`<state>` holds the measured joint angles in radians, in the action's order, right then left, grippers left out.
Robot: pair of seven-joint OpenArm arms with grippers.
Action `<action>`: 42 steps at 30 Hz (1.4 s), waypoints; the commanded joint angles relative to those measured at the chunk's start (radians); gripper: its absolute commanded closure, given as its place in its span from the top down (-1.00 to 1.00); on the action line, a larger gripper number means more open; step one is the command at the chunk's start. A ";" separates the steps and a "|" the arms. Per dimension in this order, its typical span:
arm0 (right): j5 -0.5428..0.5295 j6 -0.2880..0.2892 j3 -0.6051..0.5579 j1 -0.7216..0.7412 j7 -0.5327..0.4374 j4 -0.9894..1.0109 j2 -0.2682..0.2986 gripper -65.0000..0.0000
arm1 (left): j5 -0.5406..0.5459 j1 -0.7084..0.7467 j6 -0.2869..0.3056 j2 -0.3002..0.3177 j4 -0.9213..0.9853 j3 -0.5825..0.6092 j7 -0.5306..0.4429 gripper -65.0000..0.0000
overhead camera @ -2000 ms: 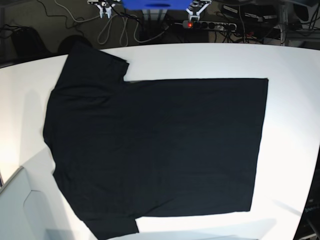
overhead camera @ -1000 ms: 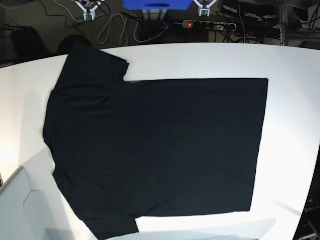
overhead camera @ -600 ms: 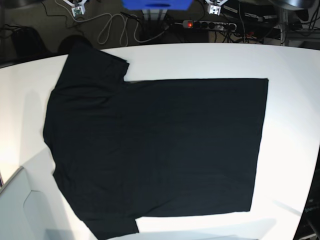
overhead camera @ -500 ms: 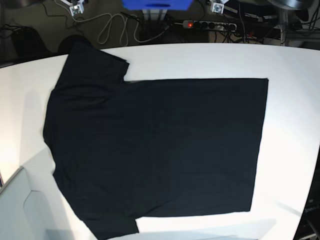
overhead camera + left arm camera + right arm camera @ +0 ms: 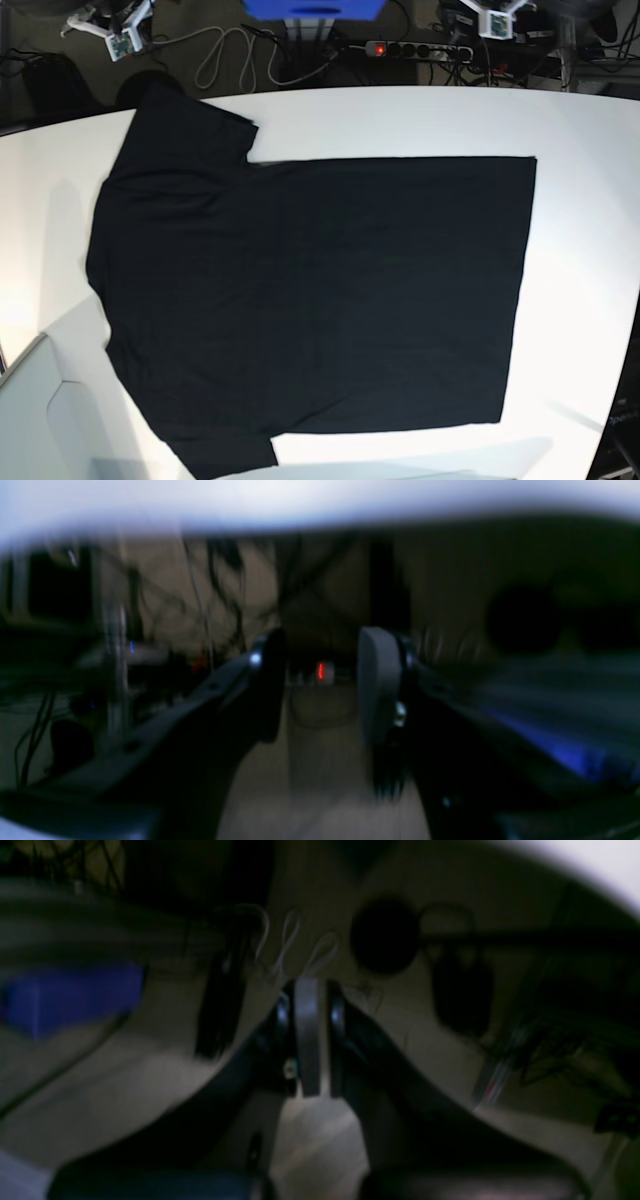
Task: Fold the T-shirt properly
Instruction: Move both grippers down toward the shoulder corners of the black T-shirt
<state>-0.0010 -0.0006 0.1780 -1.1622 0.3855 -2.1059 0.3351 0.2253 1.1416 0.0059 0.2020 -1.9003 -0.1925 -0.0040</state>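
Note:
The T-shirt lies spread flat on the white table, plain black side up, with its sleeves toward the left and its straight hem toward the right. Both grippers hang beyond the table's far edge, well away from the cloth. My left gripper is at the top right; in the left wrist view my left gripper stands open with nothing between its fingers. My right gripper is at the top left; the right wrist view shows my right gripper shut on nothing. Only the right wrist view shows any of the T-shirt, a sleeve tip at the top edge.
Behind the table, on the floor, lie a power strip with a red light, looped cables and a blue box. A pale grey panel overlaps the table's near left corner. White table margin surrounds most of the shirt.
Both grippers have drifted outward along the far side, the right one to the left and the left one to the right. The left gripper has opened. The T-shirt has not moved.

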 commanded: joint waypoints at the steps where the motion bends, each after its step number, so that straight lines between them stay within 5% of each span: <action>1: 0.002 0.021 0.007 -0.005 0.013 -0.009 0.005 -0.98 | 0.018 0.028 -0.005 0.004 -0.043 -0.025 -0.018 -0.28; 6: 0.002 0.190 0.008 0.109 0.154 -0.008 -0.026 -0.98 | 0.115 0.027 -0.005 -0.005 -0.132 -0.131 -0.018 -0.28; 9: 0.003 0.239 0.028 0.147 0.180 -0.011 -0.051 -0.98 | 0.214 0.018 -0.005 0.001 -0.140 -0.189 -0.018 -0.28; 15: 0.003 0.244 0.030 0.209 0.185 -0.011 -0.057 -0.85 | 0.345 -0.050 -0.005 0.000 -0.137 -0.324 0.035 -0.27; 20: 0.003 0.244 0.030 0.242 0.185 -0.011 -0.055 -0.10 | 0.385 -0.163 -0.004 -0.005 -0.137 -0.439 0.200 -0.27; 23: 0.002 0.245 0.030 0.261 0.178 -0.011 -0.057 0.16 | 0.385 -0.236 -0.002 -0.005 -0.135 -0.491 0.296 -0.26; 26: 0.000 0.245 0.038 0.290 0.183 -0.011 -0.060 0.18 | 0.385 -0.318 0.010 -0.005 -0.121 -0.522 0.370 -0.22; 34: -0.003 0.245 0.044 0.337 0.185 -0.008 -0.061 0.19 | 0.374 -0.579 0.222 -0.022 0.086 -0.634 0.517 -0.15; 42: -0.003 0.245 0.044 0.356 0.185 -0.008 -0.061 0.19 | 0.372 -0.717 0.279 -0.008 0.281 -0.641 0.530 -0.15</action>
<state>-0.0010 0.2276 0.2169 -0.7994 0.5850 -2.0991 0.2665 0.5880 0.4221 0.2783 0.1799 -1.6032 -0.8272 0.5484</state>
